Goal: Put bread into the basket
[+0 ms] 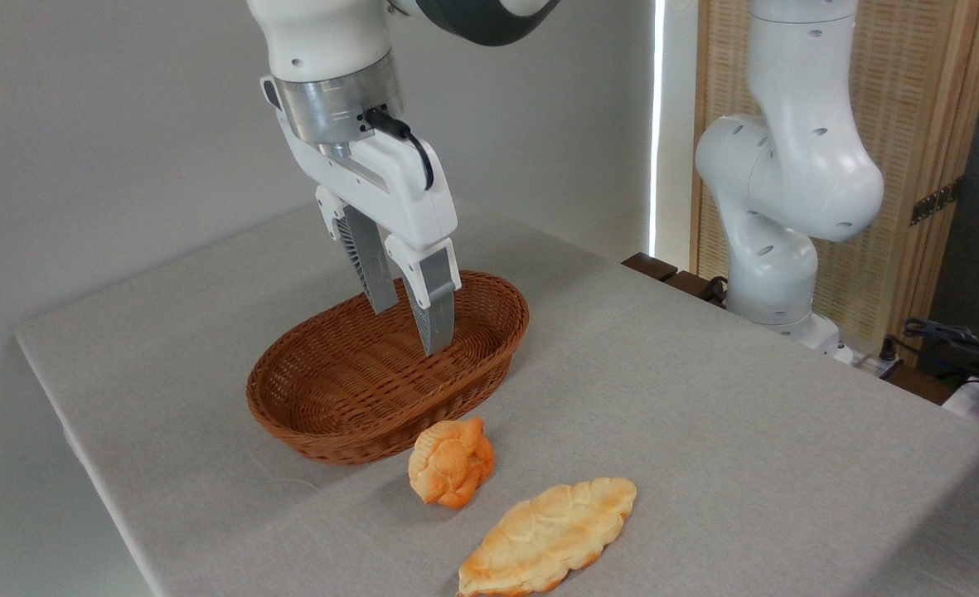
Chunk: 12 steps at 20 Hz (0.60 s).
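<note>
The bread (451, 461), a small golden-orange bun with a lumpy knotted top, lies on the grey table just in front of the basket's near rim. The basket (336, 427) is oval brown wicker with low sides and holds nothing. My gripper (413, 327) hangs above the basket's right half, fingers pointing down and slightly apart, open with nothing between them. It is behind and above the bread, well apart from it.
A longer flat leaf-shaped pale golden pastry (549, 536) lies at the front, right of the bun. The arm's white base (775, 274) stands at the table's far right edge. Cables and a wooden screen sit behind it. The table's left edge (83, 456) is close to the basket.
</note>
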Each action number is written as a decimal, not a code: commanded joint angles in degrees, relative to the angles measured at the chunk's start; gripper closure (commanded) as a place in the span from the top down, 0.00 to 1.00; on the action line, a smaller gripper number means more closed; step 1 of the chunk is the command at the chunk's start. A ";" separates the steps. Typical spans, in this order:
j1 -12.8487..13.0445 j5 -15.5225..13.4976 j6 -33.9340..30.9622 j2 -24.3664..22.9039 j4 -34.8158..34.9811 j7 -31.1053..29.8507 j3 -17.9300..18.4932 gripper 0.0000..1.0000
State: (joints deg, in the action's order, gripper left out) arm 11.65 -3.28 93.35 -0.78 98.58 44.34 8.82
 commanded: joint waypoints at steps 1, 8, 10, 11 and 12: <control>-2.58 -0.85 0.51 0.42 -0.49 0.84 -1.16 1.00; -4.80 -0.67 0.60 0.51 -0.49 1.10 -3.37 1.00; -4.80 -0.67 0.69 0.60 -0.49 1.63 -3.54 1.00; -4.80 -0.67 0.69 0.69 -0.49 1.72 -3.54 1.00; -4.80 -0.76 0.69 0.95 -0.49 1.72 -3.54 1.00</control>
State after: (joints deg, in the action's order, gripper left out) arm 7.37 -3.29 93.41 -0.56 98.58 44.83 5.61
